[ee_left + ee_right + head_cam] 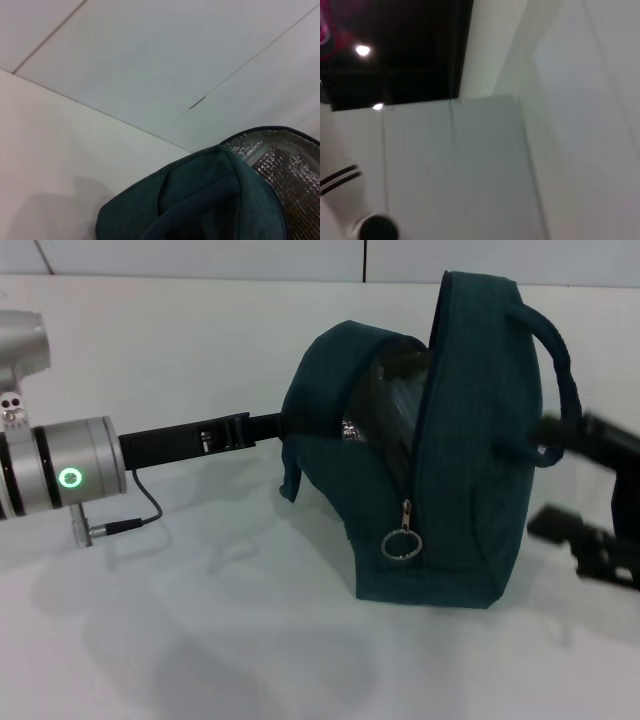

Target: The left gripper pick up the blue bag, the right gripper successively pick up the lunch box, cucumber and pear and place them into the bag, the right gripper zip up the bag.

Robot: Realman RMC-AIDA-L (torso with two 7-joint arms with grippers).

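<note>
Teal-blue bag [440, 470], silver quilted lining [285, 175], white table [200, 640]

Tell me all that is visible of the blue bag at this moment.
The blue bag is dark teal fabric, standing upright on the white table. Its front flap hangs partly open, showing silver quilted lining. A silver ring pull hangs low on the zipper. A loop handle arches at its right side. The left gripper reaches to the flap's edge; the right gripper is blurred beside the handle.
</note>
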